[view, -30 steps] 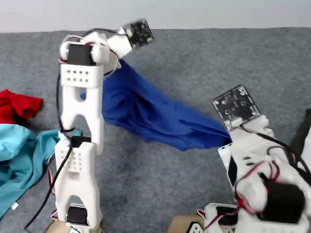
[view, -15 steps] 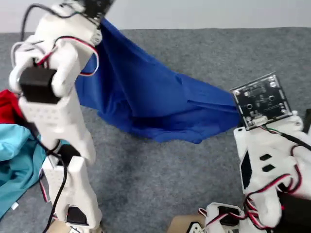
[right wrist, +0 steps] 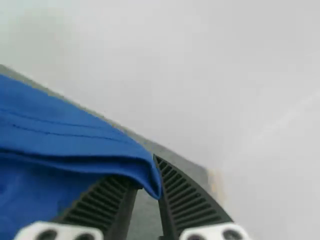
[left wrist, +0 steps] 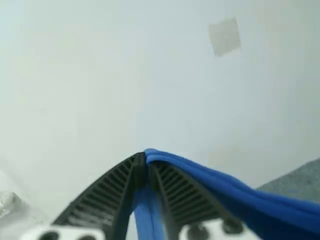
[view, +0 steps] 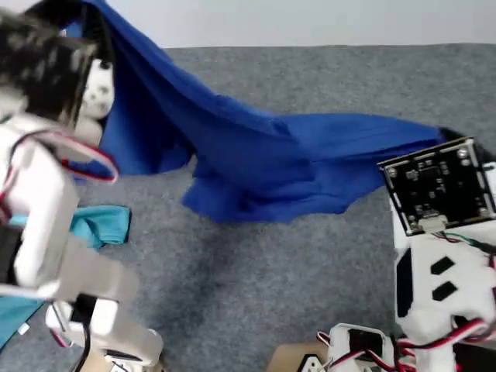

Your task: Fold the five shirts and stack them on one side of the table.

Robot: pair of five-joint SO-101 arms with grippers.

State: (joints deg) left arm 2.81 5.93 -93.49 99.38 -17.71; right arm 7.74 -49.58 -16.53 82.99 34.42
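Wrist cams first. The left fingers (left wrist: 142, 161) are black, ribbed and closed tight on a bunched edge of the blue fabric shirt (left wrist: 225, 192). The cloth is pinched right at the tips. One strip runs down between the fingers toward the wrist, and the rest hangs off to one side. Behind them is a pale wall with a small grey square patch (left wrist: 224, 36) on it.

The right fingers (right wrist: 158, 168) are also closed, clamped on a folded edge of the same blue shirt. The fabric drapes over one finger and hides its tip, while the other finger's ribbed face is bare. A stitched seam line shows on the cloth. The grey tabletop edge and pale wall sit behind.

High view: the shirt is strung between the two arms, off the surface at both ends.
- The white left arm (view: 46, 155) has its end high at the far left corner, up against the wall line.
- The white right arm (view: 442, 256) has the other end at the right side, lower.
- The span between them sags. The lowest fold hangs near the middle of the table; I can't tell if it touches the surface.
- Extra fabric hangs in a sheet below the left grip.

Under everything is the grey felt-like tabletop (view: 271, 294). A crumpled teal fabric shirt (view: 101, 225) lies at the left edge, partly hidden behind the left arm and apart from the blue one. There's a brown cardboard corner (view: 288, 361) at the near edge between the arm bases. Both arms carry red and black wires (view: 91, 167).
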